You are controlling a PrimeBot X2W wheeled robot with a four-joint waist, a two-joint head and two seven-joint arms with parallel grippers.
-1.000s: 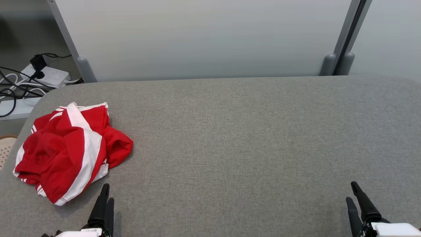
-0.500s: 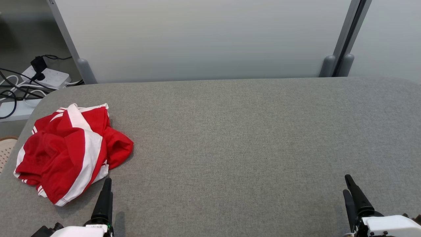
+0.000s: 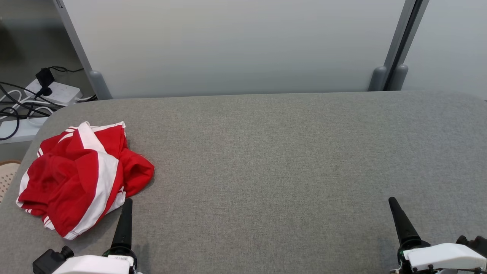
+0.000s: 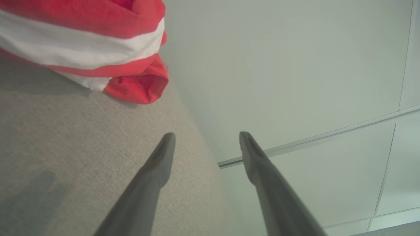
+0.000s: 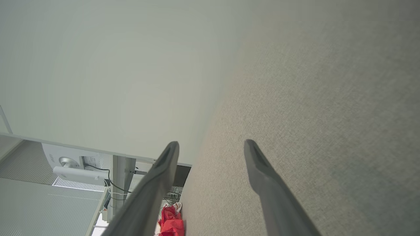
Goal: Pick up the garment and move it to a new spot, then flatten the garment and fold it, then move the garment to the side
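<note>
A crumpled red garment [image 3: 81, 173] with white stripes lies at the left end of the grey table [image 3: 274, 160]. It also fills the top left of the left wrist view as the garment [image 4: 95, 42], and appears small and far as the garment [image 5: 170, 223] in the right wrist view. My left gripper [image 3: 127, 203] hovers just right of the garment's near edge, not touching it; the left wrist view shows the left gripper [image 4: 205, 139] open and empty. My right gripper [image 3: 392, 201] is at the table's near right, and the right gripper [image 5: 211, 147] stands open with nothing between its fingers.
A pale partition wall [image 3: 236, 45] with grey posts [image 3: 380, 76] stands behind the table. A power strip and dark cables [image 3: 45, 89] lie on the floor past the table's left end. A pale perforated object [image 3: 5, 173] sits at the far left edge.
Both grippers have advanced up the table; the left fingertip now sits beside the garment's near edge. The head view has tilted slightly. The garment has not moved.
</note>
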